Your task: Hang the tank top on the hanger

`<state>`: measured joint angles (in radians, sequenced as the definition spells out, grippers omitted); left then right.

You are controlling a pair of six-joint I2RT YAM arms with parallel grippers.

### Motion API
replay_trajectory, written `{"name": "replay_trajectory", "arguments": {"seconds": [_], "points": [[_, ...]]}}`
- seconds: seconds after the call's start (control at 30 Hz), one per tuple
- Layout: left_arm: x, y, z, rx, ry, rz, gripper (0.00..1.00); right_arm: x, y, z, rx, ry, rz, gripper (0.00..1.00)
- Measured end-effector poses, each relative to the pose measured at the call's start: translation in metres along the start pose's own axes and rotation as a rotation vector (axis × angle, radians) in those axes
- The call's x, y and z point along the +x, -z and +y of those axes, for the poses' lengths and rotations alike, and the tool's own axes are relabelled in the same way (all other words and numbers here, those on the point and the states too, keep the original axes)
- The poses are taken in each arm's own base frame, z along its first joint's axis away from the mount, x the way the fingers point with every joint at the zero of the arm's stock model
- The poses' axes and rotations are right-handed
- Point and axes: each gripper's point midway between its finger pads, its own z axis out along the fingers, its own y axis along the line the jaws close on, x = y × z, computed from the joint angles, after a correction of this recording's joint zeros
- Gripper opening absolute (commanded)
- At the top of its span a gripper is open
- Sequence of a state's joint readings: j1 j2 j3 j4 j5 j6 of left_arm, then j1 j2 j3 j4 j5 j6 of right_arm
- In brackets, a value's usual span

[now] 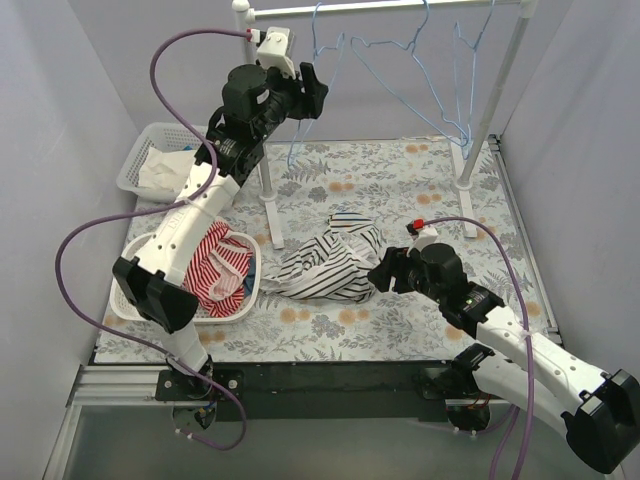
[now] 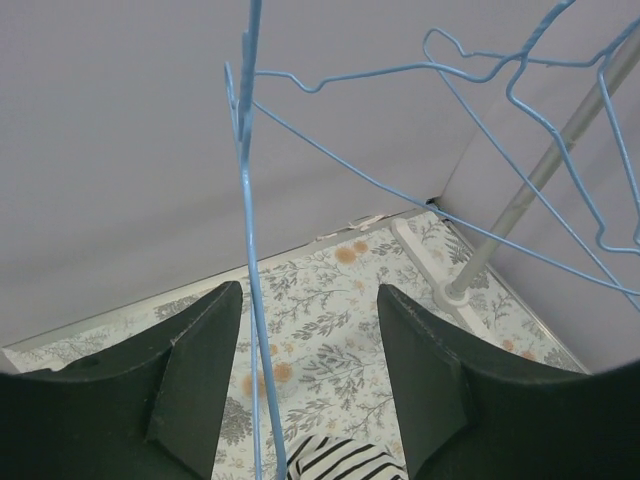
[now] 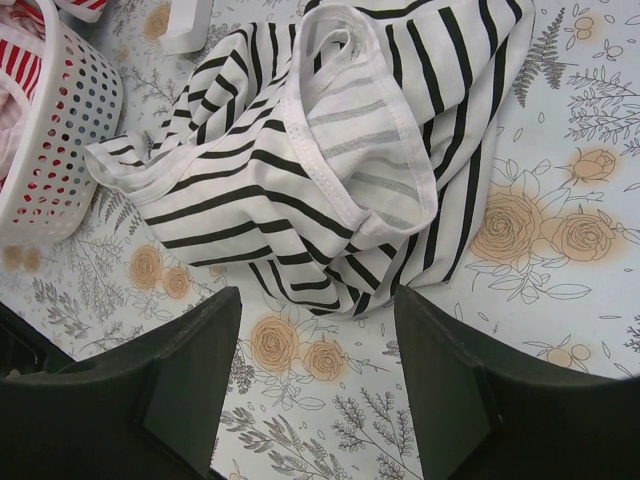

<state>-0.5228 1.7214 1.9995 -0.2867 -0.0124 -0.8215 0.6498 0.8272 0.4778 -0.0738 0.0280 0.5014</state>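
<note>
The tank top (image 1: 330, 262), white with thin dark stripes, lies crumpled on the floral tablecloth at the table's middle. It also shows in the right wrist view (image 3: 330, 150) and at the bottom of the left wrist view (image 2: 335, 460). My right gripper (image 1: 383, 270) is open and empty, low over the cloth at the garment's near right edge (image 3: 318, 300). A pale-blue wire hanger (image 1: 335, 60) hangs from the rail. My left gripper (image 1: 315, 90) is raised beside it and open (image 2: 310, 290). The hanger's wire (image 2: 250, 330) runs between the jaws, close to the left finger.
Two more blue hangers (image 1: 440, 50) hang on the rail (image 1: 380, 8) of a white rack with posts (image 1: 495, 90) at left and right. A white basket (image 1: 130, 300) holds a red-and-white striped garment (image 1: 215, 265). Another basket (image 1: 130, 170) at back left holds white cloth.
</note>
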Motion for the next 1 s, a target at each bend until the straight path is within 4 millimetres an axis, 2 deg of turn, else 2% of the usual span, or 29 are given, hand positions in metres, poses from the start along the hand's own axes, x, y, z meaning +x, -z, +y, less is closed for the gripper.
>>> {"name": "replay_trajectory", "arguments": {"seconds": [0.13,0.2,0.37,0.5,0.53,0.83,1.0], "points": [[0.002,-0.013,0.003,-0.004,-0.032,0.014,0.47,0.0,0.0,0.0,-0.001,0.007,0.002,0.71],[0.007,-0.018,0.005,-0.013,-0.042,0.029,0.39,-0.001,0.001,0.001,-0.002,0.009,0.0,0.71],[0.029,-0.028,0.015,-0.042,-0.069,0.087,0.26,-0.003,0.001,0.002,-0.004,0.011,-0.003,0.71],[0.041,-0.031,0.019,-0.054,-0.081,0.12,0.08,-0.007,0.002,0.004,-0.008,0.015,-0.009,0.71],[0.042,-0.03,0.019,-0.056,-0.083,0.123,0.01,-0.008,0.003,0.004,-0.007,0.016,-0.01,0.71],[0.037,-0.028,0.027,-0.094,-0.11,0.109,0.0,-0.015,0.005,0.007,-0.01,0.037,-0.015,0.7],[0.02,-0.02,0.024,-0.089,-0.114,0.077,0.0,-0.024,0.006,0.011,-0.015,0.05,-0.034,0.7]]}}
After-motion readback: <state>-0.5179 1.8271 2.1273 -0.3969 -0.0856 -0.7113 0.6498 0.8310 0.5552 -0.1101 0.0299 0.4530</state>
